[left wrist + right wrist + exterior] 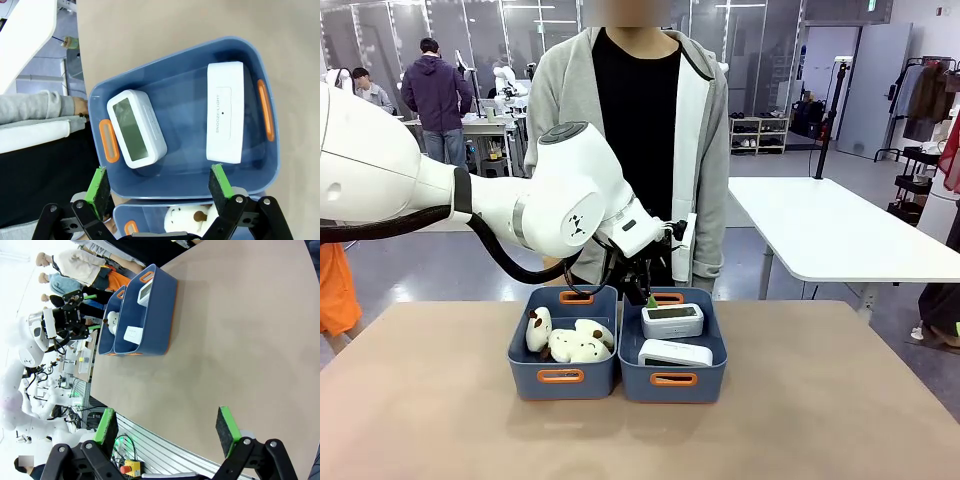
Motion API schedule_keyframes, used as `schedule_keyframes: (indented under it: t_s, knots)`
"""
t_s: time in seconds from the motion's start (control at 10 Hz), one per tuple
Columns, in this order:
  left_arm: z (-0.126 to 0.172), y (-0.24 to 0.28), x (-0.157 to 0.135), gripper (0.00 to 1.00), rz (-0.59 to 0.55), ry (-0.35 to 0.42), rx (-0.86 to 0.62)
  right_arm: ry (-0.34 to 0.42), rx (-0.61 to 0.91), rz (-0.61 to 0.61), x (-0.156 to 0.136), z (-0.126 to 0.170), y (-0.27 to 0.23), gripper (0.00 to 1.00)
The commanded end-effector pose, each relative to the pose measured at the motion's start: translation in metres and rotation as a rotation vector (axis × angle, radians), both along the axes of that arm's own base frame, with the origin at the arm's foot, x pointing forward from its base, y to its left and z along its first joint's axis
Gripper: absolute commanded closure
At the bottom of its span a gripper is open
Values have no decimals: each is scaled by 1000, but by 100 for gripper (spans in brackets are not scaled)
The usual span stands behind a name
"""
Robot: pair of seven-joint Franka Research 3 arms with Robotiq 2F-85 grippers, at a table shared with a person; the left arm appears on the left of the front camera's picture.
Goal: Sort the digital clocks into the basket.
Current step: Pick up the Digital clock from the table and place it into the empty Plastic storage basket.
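Note:
Two white digital clocks lie in the right-hand blue basket (712,378). One clock (672,320) faces up at the far end with its grey-green LCD showing. The other clock (675,352) lies at the near end. My left gripper (645,292) hangs open just above the basket's far end, holding nothing. In the left wrist view its green pads (98,190) frame the basket (185,107), with the LCD clock (135,128) and the "snooze/light" clock (226,112) below. My right gripper (166,430) stands open and empty near the table's edge, far from the basket (160,315).
A second blue bin (525,375) stands against the basket's left side and holds cream plush toys (570,342). A person in a grey jacket (700,130) stands at the far side, one hand (80,106) close to the basket's far end. Bare tabletop (820,420) surrounds the bins.

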State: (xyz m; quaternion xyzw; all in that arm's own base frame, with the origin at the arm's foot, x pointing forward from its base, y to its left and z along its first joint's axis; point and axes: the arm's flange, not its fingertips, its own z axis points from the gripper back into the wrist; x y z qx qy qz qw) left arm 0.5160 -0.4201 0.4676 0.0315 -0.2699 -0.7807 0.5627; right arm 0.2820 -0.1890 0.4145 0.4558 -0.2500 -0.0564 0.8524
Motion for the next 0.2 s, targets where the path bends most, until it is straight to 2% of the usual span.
schedule_keyframes:
  t_s: [0.0,0.1]
  knots:
    - [2,-1,1,0,11,-10,-1,6,5,-1,-1,1,0,0]
    - [2,-1,1,0,11,-10,-1,6,5,-1,-1,1,0,0]
